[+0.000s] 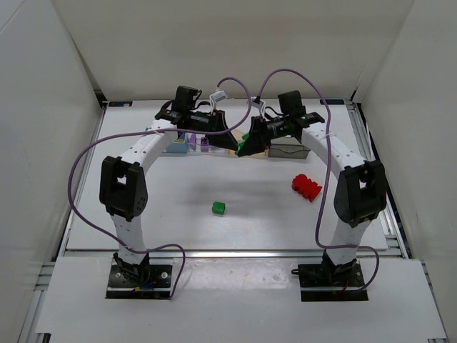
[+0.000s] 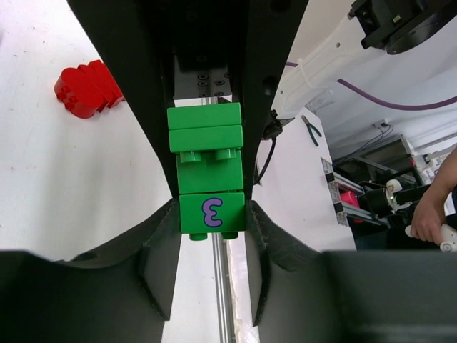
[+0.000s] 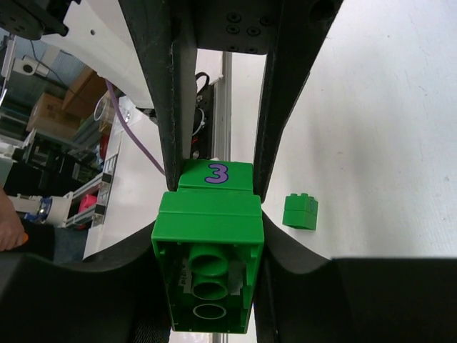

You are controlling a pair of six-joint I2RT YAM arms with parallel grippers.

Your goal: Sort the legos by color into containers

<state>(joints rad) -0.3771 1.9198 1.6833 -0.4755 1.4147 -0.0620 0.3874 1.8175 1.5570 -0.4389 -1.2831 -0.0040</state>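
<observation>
Green plastic fills both wrist views: a stack of green bricks [image 2: 207, 168] hangs above the far middle of the table [image 1: 178, 214], pinched from both ends. The left gripper [image 2: 211, 221] is clamped on the end brick printed with a purple 3, and the right gripper [image 3: 207, 246] is clamped on the wider brick at the other end, whose hollow underside faces its camera. The two grippers meet nose to nose just in front of the row of boxes [image 1: 291, 151], which the arms partly hide. A small loose green brick [image 1: 218, 207] lies alone on the table near the middle. The red bricks [image 1: 307, 186] sit to its right, well apart from it.
</observation>
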